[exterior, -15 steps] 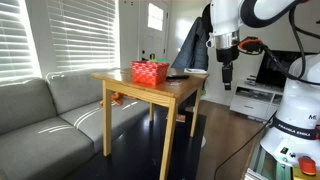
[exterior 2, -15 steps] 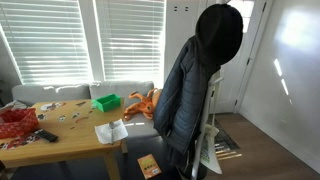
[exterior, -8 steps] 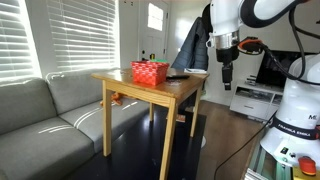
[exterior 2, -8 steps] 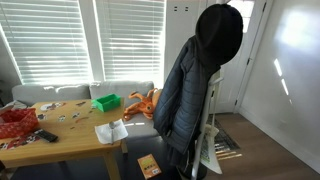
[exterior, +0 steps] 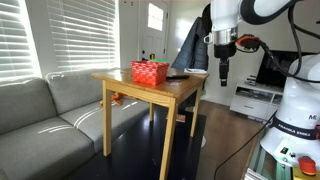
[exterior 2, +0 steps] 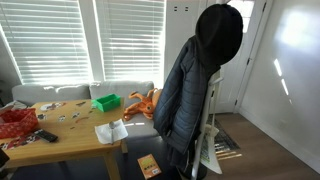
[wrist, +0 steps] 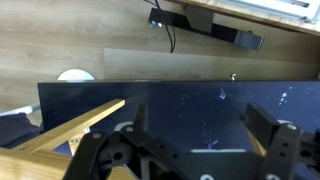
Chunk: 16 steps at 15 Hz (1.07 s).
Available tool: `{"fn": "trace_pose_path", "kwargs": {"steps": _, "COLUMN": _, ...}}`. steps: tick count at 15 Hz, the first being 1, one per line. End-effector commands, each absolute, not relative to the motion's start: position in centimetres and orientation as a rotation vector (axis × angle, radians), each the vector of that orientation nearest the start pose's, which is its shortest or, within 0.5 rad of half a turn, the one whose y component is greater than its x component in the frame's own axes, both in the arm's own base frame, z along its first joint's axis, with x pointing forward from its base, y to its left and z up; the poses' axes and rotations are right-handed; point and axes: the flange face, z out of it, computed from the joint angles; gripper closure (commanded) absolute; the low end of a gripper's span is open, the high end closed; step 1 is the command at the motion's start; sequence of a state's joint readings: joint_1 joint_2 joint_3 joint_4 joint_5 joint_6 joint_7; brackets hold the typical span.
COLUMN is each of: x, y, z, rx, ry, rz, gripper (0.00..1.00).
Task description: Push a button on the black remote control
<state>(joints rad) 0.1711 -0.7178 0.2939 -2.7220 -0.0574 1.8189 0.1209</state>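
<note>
The black remote control point(exterior: 177, 77) is a slim flat bar on the wooden table point(exterior: 180, 90), just beside the red mesh basket point(exterior: 150, 72). It also shows in an exterior view point(exterior 2: 45, 136) near the table's front edge, next to the basket point(exterior 2: 15, 124). My gripper point(exterior: 222, 78) hangs in the air off the table's end, apart from the remote and above tabletop height. In the wrist view my gripper point(wrist: 195, 135) is open and empty, with a dark panel point(wrist: 200, 105) filling the picture behind the fingers. The remote is out of the wrist view.
A large dark panel point(exterior: 190, 45) lies flat on the floor beneath the table. A grey sofa point(exterior: 40, 110) stands beside the table. A green box point(exterior 2: 105, 102), paper point(exterior 2: 110, 132) and small items lie on the table. A jacket hangs on a stand point(exterior 2: 200, 85).
My gripper has risen slightly and shifted a little toward the table. The remote and basket have not moved.
</note>
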Motion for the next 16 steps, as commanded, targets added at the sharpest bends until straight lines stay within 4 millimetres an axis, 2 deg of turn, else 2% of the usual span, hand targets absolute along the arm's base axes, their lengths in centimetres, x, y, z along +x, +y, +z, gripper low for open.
{"fn": "trace_pose_path", "kwargs": {"steps": 1, "x": 30.4, "y": 12.2, "z": 44.8, "rx": -3.315, "ry": -0.641, "rz": 0.101, "gripper": 0.00}}
{"fn": "trace_pose_path", "kwargs": {"steps": 4, "x": 32.7, "y": 11.4, "z": 46.8, "rx": -3.233, "ry": -0.746, "rz": -0.002, "gripper": 0.00}}
{"fn": "trace_pose_path", "kwargs": {"steps": 5, "x": 33.4, "y": 11.0, "z": 47.4, "rx": -3.176, "ry": -0.803, "rz": -0.052, "gripper": 0.16}}
{"fn": "trace_pose_path", "kwargs": {"steps": 6, "x": 34.2, "y": 10.6, "z": 47.8, "rx": -3.142, "ry": -0.837, "rz": -0.100, "gripper": 0.26}}
{"fn": "trace_pose_path", "kwargs": {"steps": 11, "x": 38.0, "y": 9.4, "z": 48.5, "rx": -2.997, "ry": -0.905, "rz": -0.224, "gripper": 0.62}}
{"fn": "trace_pose_path", "kwargs": {"steps": 16, "x": 41.2, "y": 9.9, "z": 47.8, "rx": -2.868, "ry": -0.869, "rz": -0.269, "gripper": 0.96}}
